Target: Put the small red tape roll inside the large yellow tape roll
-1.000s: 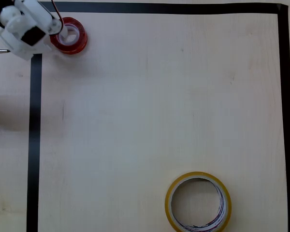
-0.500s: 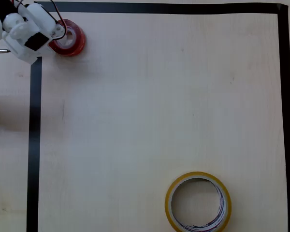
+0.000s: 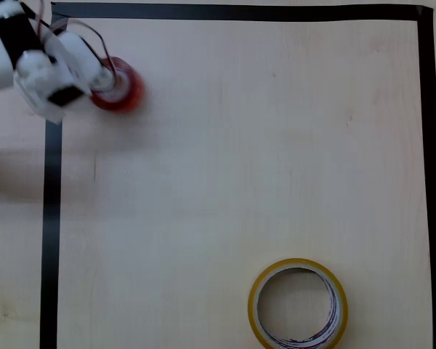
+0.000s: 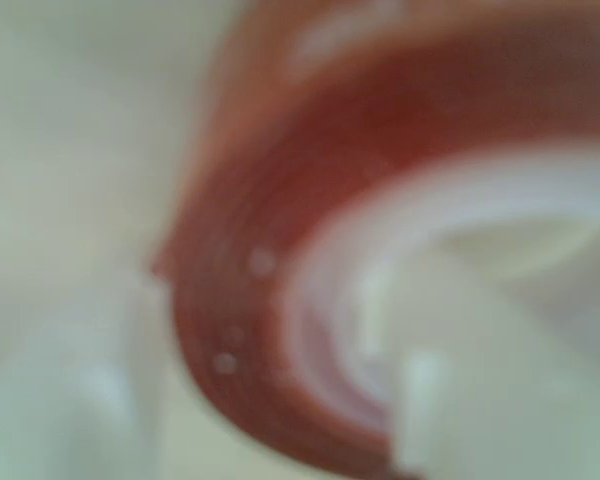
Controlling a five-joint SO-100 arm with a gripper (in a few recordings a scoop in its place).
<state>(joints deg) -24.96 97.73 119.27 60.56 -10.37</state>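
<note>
Two rolls matter here, and they sit at opposite corners of the taped-off bench (image 3: 225, 145). Start at the far left of the overhead view: your gripper (image 3: 102, 81) is at the small red tape roll (image 3: 120, 91), upper left, just inside the black tape border (image 3: 52, 218). One finger appears to reach into the roll's hole, the other sits outside the wall, which is the sensible hold for a thick little ring — you pinch the wall rather than span the whole roll. The roll is smeared with motion blur, so I judge the jaws are clenched on its wall and carrying it, though whether it has cleared the bench cannot be read from above. The wrist view agrees as far as it goes: the red wall (image 4: 270, 300) and its white core crowd the lens, too soft to show the contact itself.

Moving right, the middle of the bench is bare wood, so nothing blocks a diagonal run.

Lower right, well apart from the red roll, the large yellow tape roll (image 3: 257, 305) lies flat with its wide hole facing up, ready to receive. You have most of the task ahead: carry across, centre over the hole, lower, release. The yellow wall is thin — a clipped rim would likely shove it.
</note>
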